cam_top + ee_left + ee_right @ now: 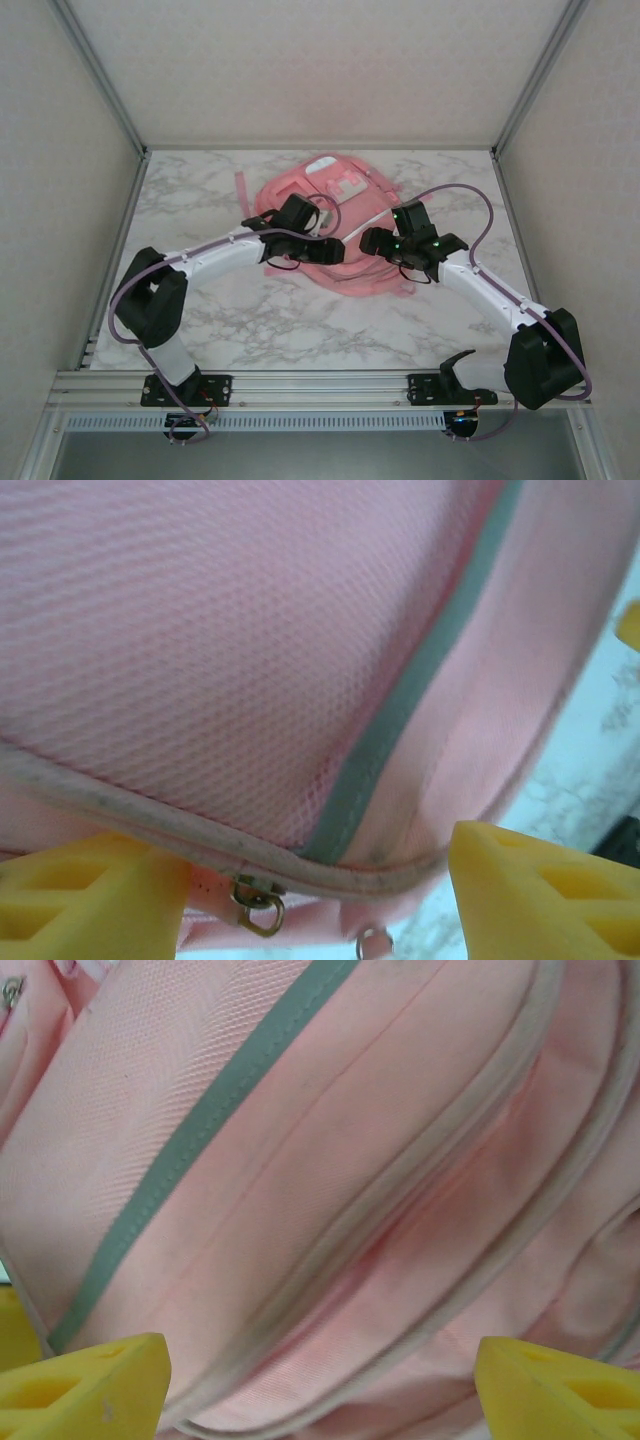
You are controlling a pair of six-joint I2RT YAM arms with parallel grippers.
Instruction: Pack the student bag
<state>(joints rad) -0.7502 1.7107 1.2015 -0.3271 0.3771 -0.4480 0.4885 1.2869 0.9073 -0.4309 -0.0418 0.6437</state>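
Lying on the worktop: the big soft pink fabric backpack (347, 278) is lying flat on the white marble worktop (200, 200), near the middle and a bit toward the far side. Its white-trimmed pockets are facing up.
Left gripper: the left gripper (318, 247) (315, 905) is hanging over the near left part of the backpack. Its yellow fingers (85, 900) are standing wide apart, so it is open. The bag's rounded edge is showing between them.
Right gripper: the right gripper (375, 240) (320, 1390) is hanging over the near right part of the backpack. Its yellow fingers (565, 1390) are also standing wide apart and open, with pink cloth lying just past them.
Bag up close: a grey-green strip (400, 720) (190, 1150) is running across the pink cloth. A small metal zipper pull (258, 902) is dangling under the pale edge trim, close to the left gripper's finger.
Arms: both arms are reaching in from the near edge and pointing toward each other over the backpack.
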